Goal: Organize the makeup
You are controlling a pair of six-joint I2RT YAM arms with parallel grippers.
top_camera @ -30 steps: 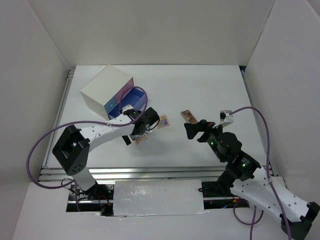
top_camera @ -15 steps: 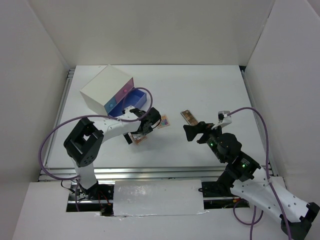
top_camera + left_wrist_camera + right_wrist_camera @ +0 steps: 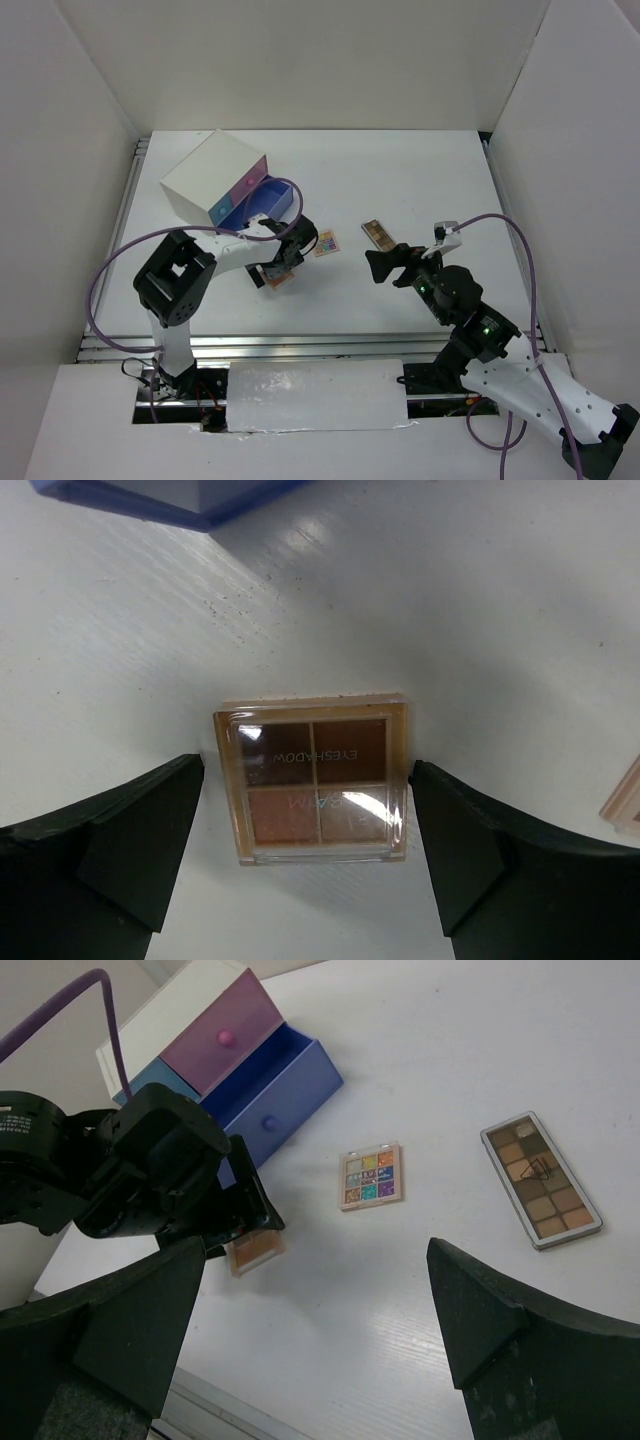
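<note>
While the white box [image 3: 205, 180] sits at the tabletop's far-left corner, blue drawer [image 3: 268, 198] open, the left gripper [image 3: 305, 810] stands spread wide either side of the four-pan eyeshadow palette [image 3: 315, 777], left of centre. The right gripper [image 3: 315, 1260] gapes empty. Next, probably: pinch the palette's edges and carry it to the drawer.
</note>
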